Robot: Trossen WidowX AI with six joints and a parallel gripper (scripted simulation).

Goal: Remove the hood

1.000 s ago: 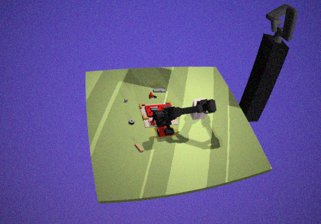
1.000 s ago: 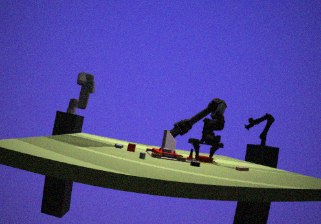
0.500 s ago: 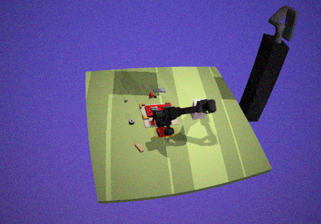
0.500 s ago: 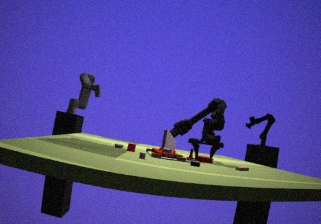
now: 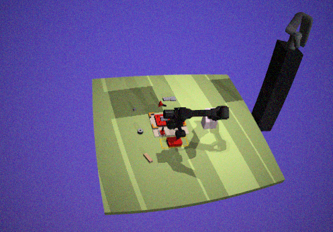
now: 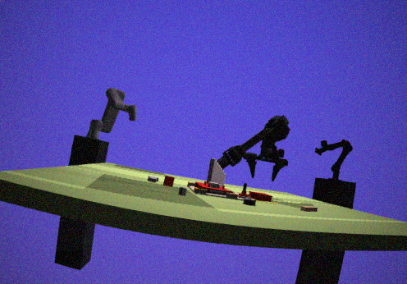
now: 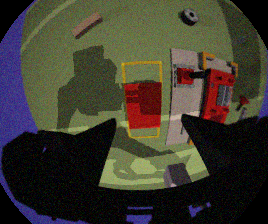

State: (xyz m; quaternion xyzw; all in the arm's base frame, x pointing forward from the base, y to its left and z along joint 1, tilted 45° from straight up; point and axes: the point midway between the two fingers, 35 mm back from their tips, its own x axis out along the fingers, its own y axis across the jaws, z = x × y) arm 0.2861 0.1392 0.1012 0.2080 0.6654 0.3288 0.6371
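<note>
The red hood point(image 5: 174, 141) point(image 6: 260, 196) point(image 7: 144, 117) lies flat on the table, off the car. In the wrist view it is within the yellow outline of the marked area point(image 7: 142, 62), toward the near end, its right side very close to the right line. My gripper point(image 6: 263, 179) point(image 7: 149, 119) is open and empty. It hangs above the hood, and the exterior view shows a gap between the fingertips and the hood. The toy car point(image 5: 160, 120) point(image 6: 213, 190) point(image 7: 175, 117), with a pale chassis and red body, sits beside the marked area.
A wheel point(image 5: 140, 131) point(image 6: 249, 201) point(image 7: 190, 17) and a tan block point(image 5: 148, 157) point(image 6: 308, 208) point(image 7: 87, 25) lie apart. A red piece point(image 5: 160, 104) point(image 6: 168, 180) and a grey piece point(image 5: 169, 98) point(image 6: 153, 179) lie beyond the car. A pale upright block point(image 5: 209, 123) point(image 6: 215, 173) stands near the arm.
</note>
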